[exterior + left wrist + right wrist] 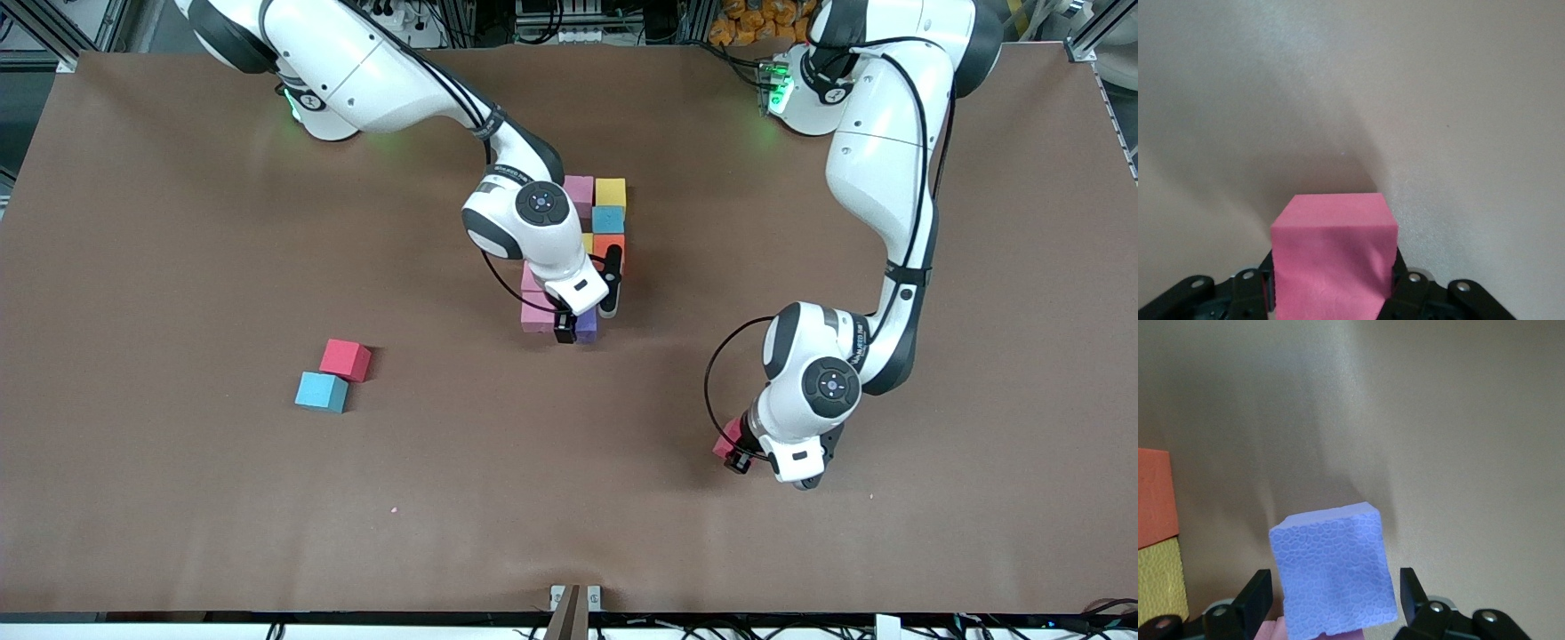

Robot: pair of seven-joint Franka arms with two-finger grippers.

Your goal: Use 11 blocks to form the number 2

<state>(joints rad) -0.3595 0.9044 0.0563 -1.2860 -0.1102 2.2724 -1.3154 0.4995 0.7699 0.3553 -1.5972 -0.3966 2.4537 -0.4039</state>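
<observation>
A: Left gripper (pixel 1331 293)?
B: My fingers clamp a pink block (pixel 1333 257), mostly hidden under my wrist from the front.
A: Right gripper (pixel 1335 600)?
B: Spread apart, flanking a purple block (pixel 1333 577) at the number 2 (pixel 594 233), mid-table.

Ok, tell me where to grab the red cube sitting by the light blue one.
Come straight down from above and put the fingers on the red cube's two upright faces that look toward the table's ends. The light blue cube sits against its camera-side face, so that pair looks blocked; the end faces seem free.
</observation>
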